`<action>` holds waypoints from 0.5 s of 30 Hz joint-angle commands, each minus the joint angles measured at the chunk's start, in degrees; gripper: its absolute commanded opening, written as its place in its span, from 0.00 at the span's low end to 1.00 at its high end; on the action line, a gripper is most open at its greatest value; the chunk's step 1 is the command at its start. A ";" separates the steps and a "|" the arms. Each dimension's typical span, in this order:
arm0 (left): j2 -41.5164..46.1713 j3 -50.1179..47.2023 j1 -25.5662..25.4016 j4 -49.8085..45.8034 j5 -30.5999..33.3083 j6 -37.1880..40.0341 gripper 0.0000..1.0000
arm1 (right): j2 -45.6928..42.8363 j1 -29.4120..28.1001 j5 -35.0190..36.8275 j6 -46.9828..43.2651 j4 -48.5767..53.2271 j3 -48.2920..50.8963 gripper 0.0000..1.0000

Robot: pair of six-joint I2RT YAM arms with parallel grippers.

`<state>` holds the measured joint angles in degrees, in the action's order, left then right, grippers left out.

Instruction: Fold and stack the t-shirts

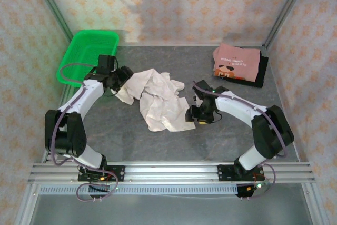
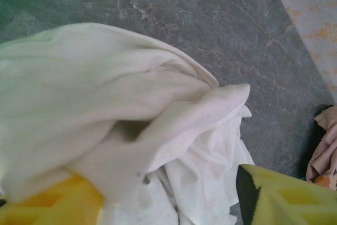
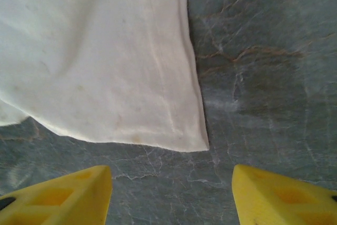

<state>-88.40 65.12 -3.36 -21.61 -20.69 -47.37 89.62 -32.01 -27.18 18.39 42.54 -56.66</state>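
cream-white t-shirt [image 1: 158, 98]: crumpled, middle of surface [image 1: 158, 148] | left fingers [image 2: 52, 206]: apart at its left edge, cloth draped over one | right fingers [image 3: 284, 196]: apart, empty, just beside its near-right hem corner | pink t-shirt [image 1: 237, 62]: folded atop black t-shirt [image 1: 261, 71], far right corner | green basket [image 1: 88, 56]: far left corner

The white tee [image 1: 158, 98] lies crumpled at the middle of the table [image 1: 158, 146], 1 hem corner flat. The pink tee [image 1: 237, 62], folded print-up, rests on the folded black tee [image 1: 261, 69], far right.
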 commanded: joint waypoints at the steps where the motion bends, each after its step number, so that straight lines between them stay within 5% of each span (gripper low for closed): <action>1: 3.02 3.00 -0.54 -1.43 -0.06 0.68 0.76 | 1.79 -1.77 1.61 1.21 1.08 0.72 0.61; 8: 9.95 4.47 -4.49 -13.16 2.78 7.40 0.77 | 6.51 -3.26 1.34 2.82 -2.70 0.61 0.59; 15: 18.23 -3.82 -4.84 -16.22 3.08 7.74 0.78 | 12.40 -3.27 3.27 4.70 -6.23 -1.80 0.47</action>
<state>-71.88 64.64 -8.23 -33.04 -19.27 -41.47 98.26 -34.98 -26.26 22.11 40.60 -57.45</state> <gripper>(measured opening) 0.776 0.482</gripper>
